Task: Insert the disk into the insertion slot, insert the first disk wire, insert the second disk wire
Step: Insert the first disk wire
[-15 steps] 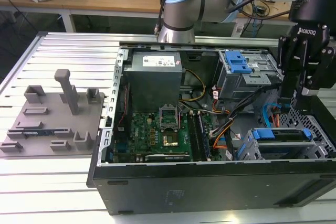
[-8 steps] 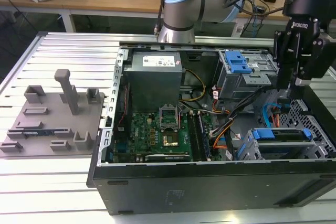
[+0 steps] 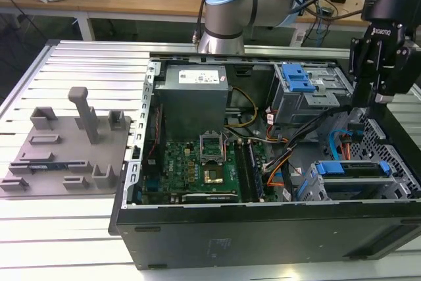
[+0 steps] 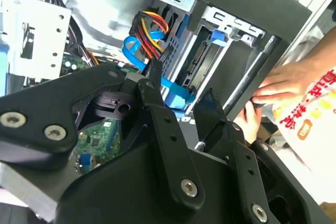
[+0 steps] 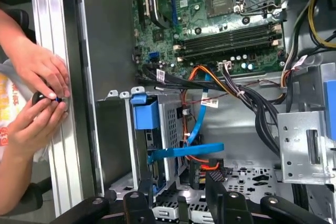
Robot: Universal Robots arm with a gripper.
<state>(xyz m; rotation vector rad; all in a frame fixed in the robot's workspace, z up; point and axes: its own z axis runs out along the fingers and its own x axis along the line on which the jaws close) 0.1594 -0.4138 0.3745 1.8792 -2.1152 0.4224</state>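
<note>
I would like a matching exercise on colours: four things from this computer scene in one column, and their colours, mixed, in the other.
Things:
1. first disk wire
2. motherboard
3. power supply
4. gripper

Colours:
a. black
b. grey
c. light blue
d. green

Pairs: 1-c, 2-d, 3-b, 4-a

Person's hands (image 5: 37, 77) cropped by frame edge in first wrist view, dark item (image 5: 42, 98) they pinch too small to ID; in second wrist view first disk wire (image 4: 131, 59) end hidden behind an end effector (image 4: 181, 93) finger.
</note>
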